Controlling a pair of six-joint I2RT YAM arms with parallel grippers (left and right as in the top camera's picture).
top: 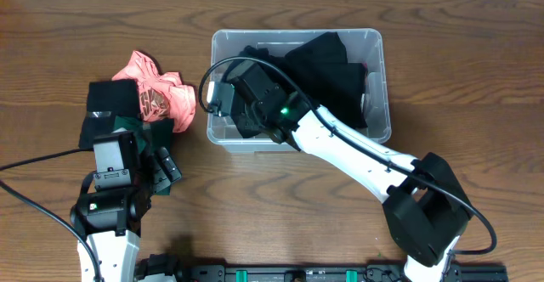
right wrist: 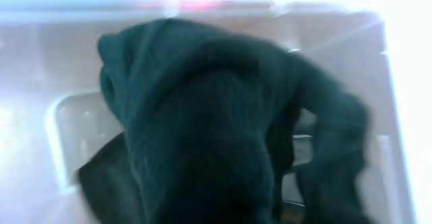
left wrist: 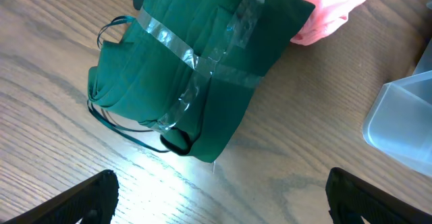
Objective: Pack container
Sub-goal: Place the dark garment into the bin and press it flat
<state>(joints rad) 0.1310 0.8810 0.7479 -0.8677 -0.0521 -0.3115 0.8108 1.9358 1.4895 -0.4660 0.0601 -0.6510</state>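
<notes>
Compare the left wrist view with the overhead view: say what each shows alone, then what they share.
Left wrist only: the bands of clear tape wrapped around the green bundle.
Overhead only: the dark clothes inside the container and the right arm reaching into it.
Both: the pink cloth, part of the container and the wooden table.
</notes>
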